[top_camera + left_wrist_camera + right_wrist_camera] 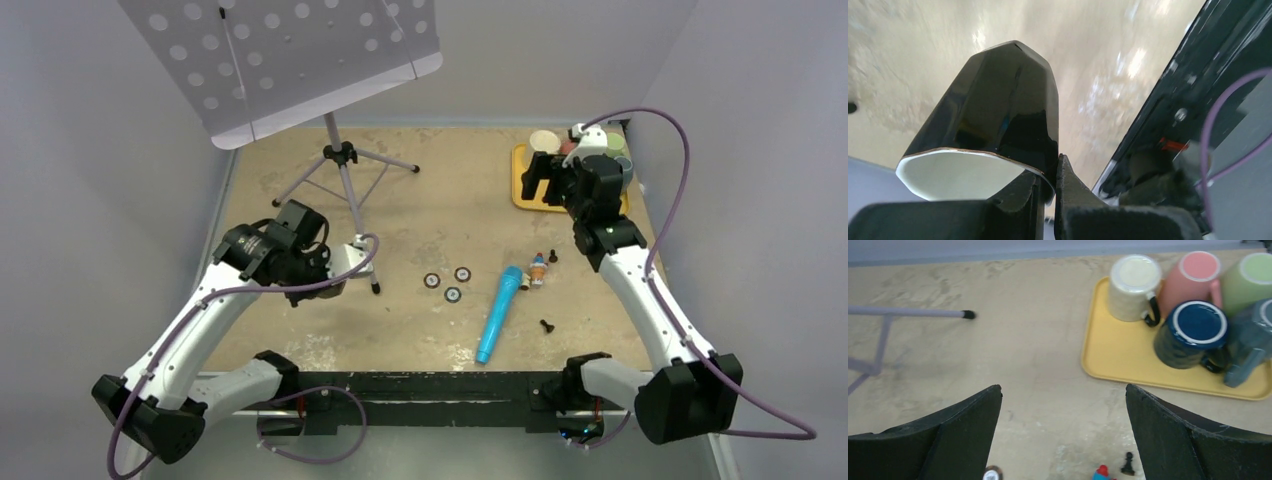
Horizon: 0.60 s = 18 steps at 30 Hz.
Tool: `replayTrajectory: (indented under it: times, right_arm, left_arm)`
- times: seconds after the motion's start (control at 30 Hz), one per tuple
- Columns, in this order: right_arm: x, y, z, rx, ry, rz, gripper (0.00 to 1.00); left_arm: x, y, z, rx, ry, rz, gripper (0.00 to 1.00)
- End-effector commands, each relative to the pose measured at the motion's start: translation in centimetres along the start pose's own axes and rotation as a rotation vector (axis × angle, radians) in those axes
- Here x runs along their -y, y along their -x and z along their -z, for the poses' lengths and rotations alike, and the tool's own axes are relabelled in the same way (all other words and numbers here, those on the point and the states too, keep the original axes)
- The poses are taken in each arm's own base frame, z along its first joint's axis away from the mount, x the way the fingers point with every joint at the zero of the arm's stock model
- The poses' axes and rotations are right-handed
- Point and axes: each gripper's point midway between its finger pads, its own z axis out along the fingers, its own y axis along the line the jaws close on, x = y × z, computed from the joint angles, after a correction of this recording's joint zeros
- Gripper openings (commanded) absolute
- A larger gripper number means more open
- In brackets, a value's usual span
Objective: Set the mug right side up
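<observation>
Your bench (440, 200) carries a music stand (290, 60) at the back left and a yellow tray (1128, 360) at the back right, where five upturned mugs crowd one end. The black mug (993, 110) is on your left side. The left claw (1049, 175) is clamped on its wall at the gold-edged rim, and its base points away from the wrist camera toward the blurred bench. Your right claw (1063, 387) hangs spread wide and holds nothing, above bare bench just beside the tray. A blue toy microphone (498, 313) lies near the front centre.
</observation>
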Motion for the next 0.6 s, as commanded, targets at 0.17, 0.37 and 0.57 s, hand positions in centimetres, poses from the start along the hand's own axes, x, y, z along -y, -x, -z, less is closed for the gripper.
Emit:
replayTrajectory:
  times: [0.17, 0.37, 0.57]
  right_arm:
    - [7.9, 3.8, -4.2, 0.011, -0.189, 0.050, 0.97]
    - [11.6, 2.7, -5.8, -0.046, -0.253, 0.061, 0.97]
    - [15.2, 1.1, -7.0, -0.075, -0.277, 0.021, 0.97]
  left_arm:
    - [-5.5, -6.6, -3.2, -0.387, -0.002, -0.135, 0.00]
    - [-5.9, -7.3, -5.5, -0.400, -0.125, -0.147, 0.00]
    - [-6.0, -7.3, -7.4, -0.379, -0.167, -0.145, 0.16]
